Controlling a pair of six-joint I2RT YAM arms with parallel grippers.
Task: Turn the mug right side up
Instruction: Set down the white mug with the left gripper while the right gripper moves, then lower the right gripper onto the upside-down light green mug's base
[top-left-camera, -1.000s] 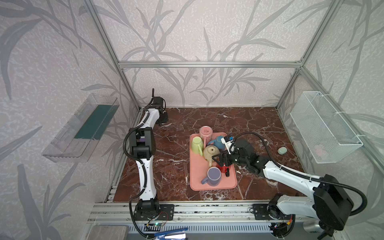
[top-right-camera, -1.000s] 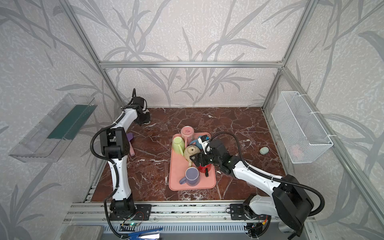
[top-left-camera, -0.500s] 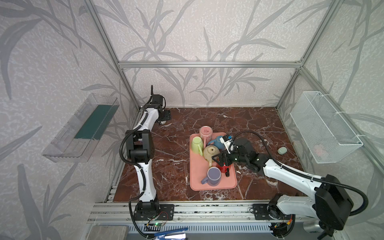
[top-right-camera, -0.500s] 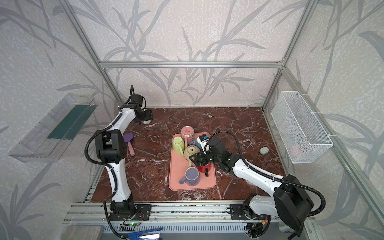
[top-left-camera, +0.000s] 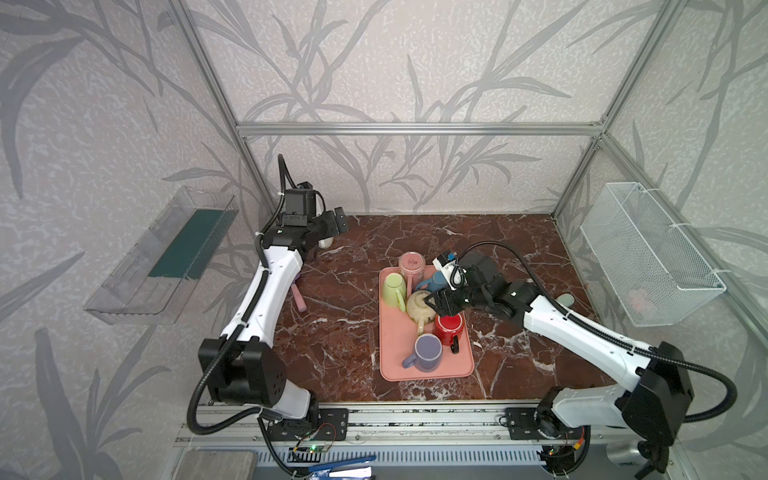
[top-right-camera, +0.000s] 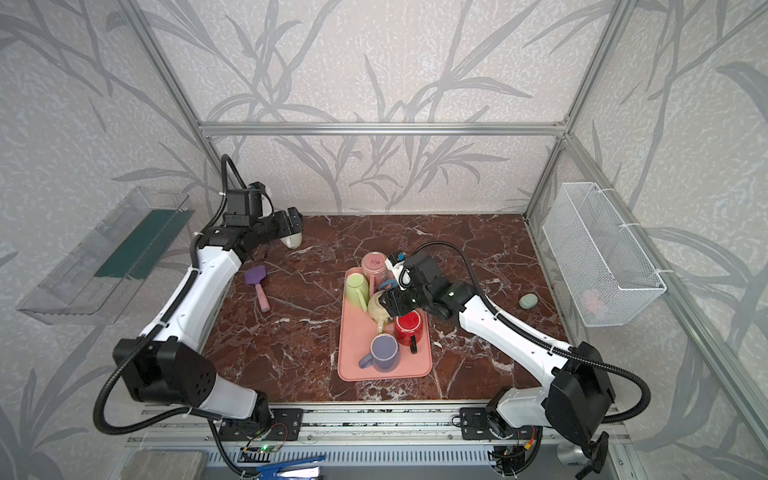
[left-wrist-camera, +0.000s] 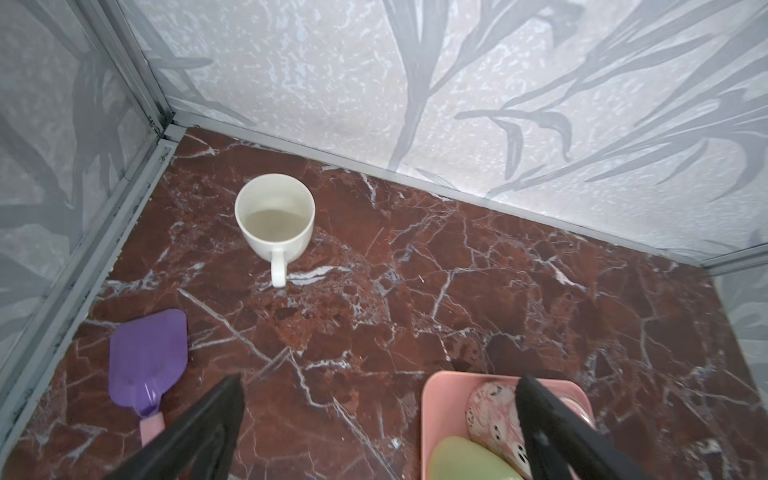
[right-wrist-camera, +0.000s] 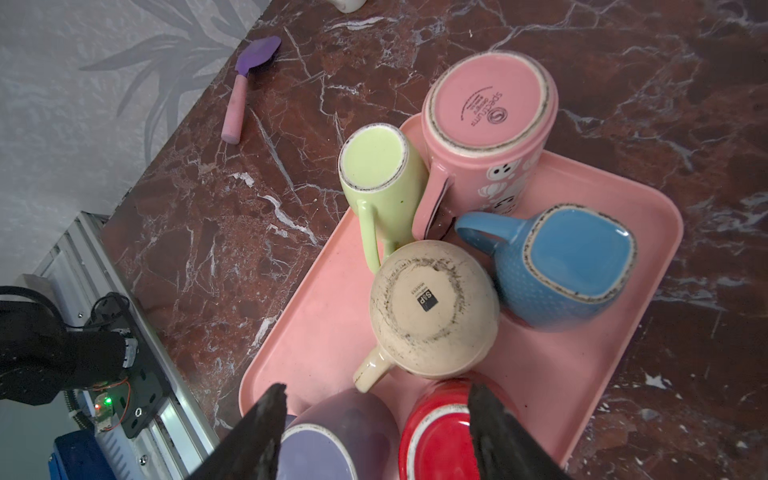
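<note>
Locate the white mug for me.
In the left wrist view the white mug stands rim up near the far left corner of the table, ahead of the left gripper; the purple scoop lies nearest.

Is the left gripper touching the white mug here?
Apart. In the left wrist view the white mug stands upright, with a stretch of bare marble tabletop between it and the open left gripper.

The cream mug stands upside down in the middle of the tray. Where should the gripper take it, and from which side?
Probably the handle, from above on the bare side of the tray. The cream mug has a round, wide body, hemmed in by the green mug, blue mug and red mug; only its handle juts out over bare tray.
</note>
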